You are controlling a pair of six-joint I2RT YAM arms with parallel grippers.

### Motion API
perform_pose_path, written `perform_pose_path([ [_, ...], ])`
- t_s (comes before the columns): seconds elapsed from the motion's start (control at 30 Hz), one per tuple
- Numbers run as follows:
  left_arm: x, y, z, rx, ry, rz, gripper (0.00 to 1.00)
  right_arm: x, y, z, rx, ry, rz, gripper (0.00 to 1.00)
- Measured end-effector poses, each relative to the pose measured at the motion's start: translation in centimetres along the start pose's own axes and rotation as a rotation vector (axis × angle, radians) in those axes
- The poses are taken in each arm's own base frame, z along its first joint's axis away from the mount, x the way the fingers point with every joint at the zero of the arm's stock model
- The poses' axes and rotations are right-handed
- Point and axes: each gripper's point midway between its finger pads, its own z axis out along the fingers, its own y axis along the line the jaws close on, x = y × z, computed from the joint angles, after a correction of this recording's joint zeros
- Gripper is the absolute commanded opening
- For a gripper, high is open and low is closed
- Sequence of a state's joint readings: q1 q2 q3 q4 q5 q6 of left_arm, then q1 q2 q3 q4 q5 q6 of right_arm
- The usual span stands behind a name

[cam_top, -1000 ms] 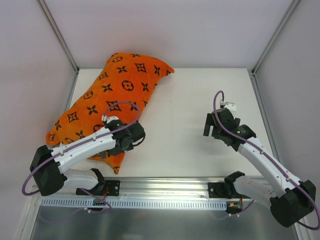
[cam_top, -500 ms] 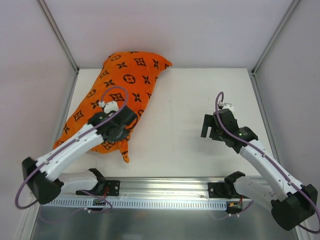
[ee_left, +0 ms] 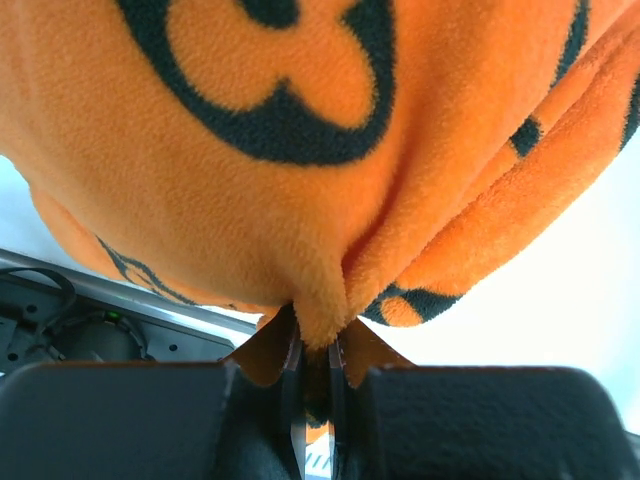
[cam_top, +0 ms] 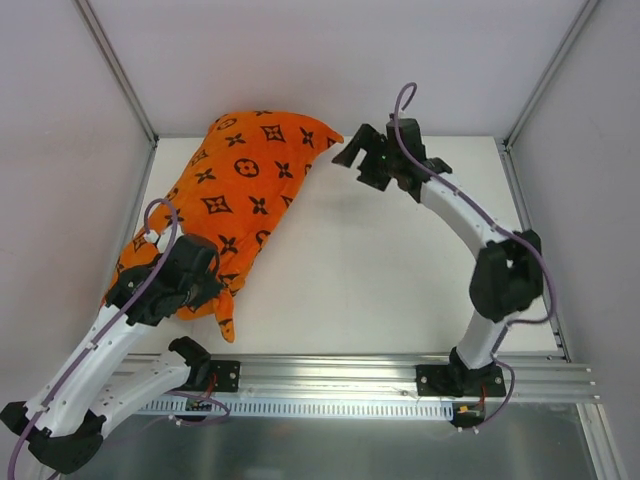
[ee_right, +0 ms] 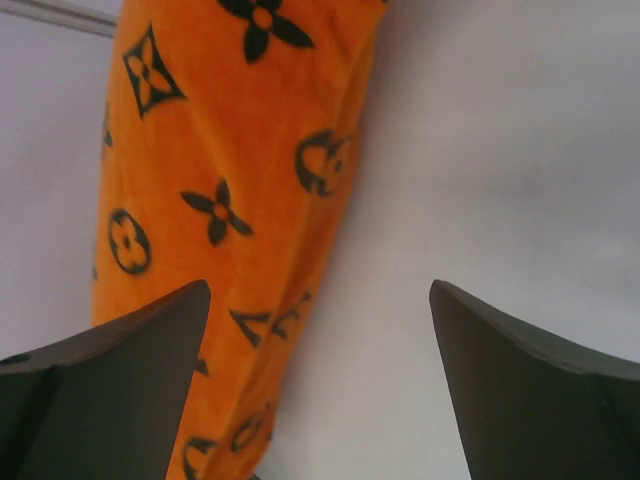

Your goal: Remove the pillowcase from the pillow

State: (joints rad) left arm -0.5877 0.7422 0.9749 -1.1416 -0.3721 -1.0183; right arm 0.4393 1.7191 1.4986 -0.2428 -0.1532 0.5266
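The orange pillowcase [cam_top: 235, 190] with dark flower motifs lies diagonally on the left of the table, stuffed full. The pillow is hidden inside it. My left gripper [cam_top: 203, 290] is at its near end, shut on a pinched fold of the orange fabric. In the left wrist view that fold [ee_left: 318, 310] runs down between the closed fingers of the left gripper [ee_left: 315, 350]. My right gripper [cam_top: 347, 156] hovers just right of the pillowcase's far corner, open and empty. The right wrist view shows the pillowcase [ee_right: 220, 150] ahead and left of the right gripper [ee_right: 320, 290].
White table [cam_top: 400, 270] enclosed by pale walls, with metal posts [cam_top: 120, 70] at the back corners. An aluminium rail [cam_top: 330, 375] carrying both arm bases runs along the near edge.
My left gripper closed on the pillowcase's near end and rose, lifting the pinched fold. My right arm swung from mid-right to the pillowcase's far corner.
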Motion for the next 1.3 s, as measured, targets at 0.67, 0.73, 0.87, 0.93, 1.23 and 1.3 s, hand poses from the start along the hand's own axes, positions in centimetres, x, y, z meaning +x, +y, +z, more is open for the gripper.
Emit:
perform_pose_path([
  [0.67,0.9,1.8,-1.3,0.012,0.012,-0.04,0.0,-0.6,5.7,18.5,-0.327,0.19,0.3,0.01],
  [0.73,0.9,1.9,-1.4,0.012,0.012,-0.04,0.0,-0.7,5.9,18.4,-0.338,0.189,0.304,0.01],
  [0.87,0.7,2.0,-1.9,0.01,0.012,-0.027,0.0,-0.1,3.1,16.4,-0.283,0.182,0.313,0.01],
  [0.93,0.4,2.1,-2.4,0.004,0.011,-0.008,0.0,0.3,0.8,13.4,-0.232,0.178,0.315,0.01],
  [1.23,-6.9,-1.8,-7.6,0.059,-0.155,0.086,0.0,-6.0,-0.2,-9.6,-0.124,-0.144,0.001,0.01],
  [1.3,-9.1,-3.1,-9.2,0.091,-0.213,0.09,0.0,-6.4,0.9,-15.6,-0.093,-0.258,-0.137,0.01],
])
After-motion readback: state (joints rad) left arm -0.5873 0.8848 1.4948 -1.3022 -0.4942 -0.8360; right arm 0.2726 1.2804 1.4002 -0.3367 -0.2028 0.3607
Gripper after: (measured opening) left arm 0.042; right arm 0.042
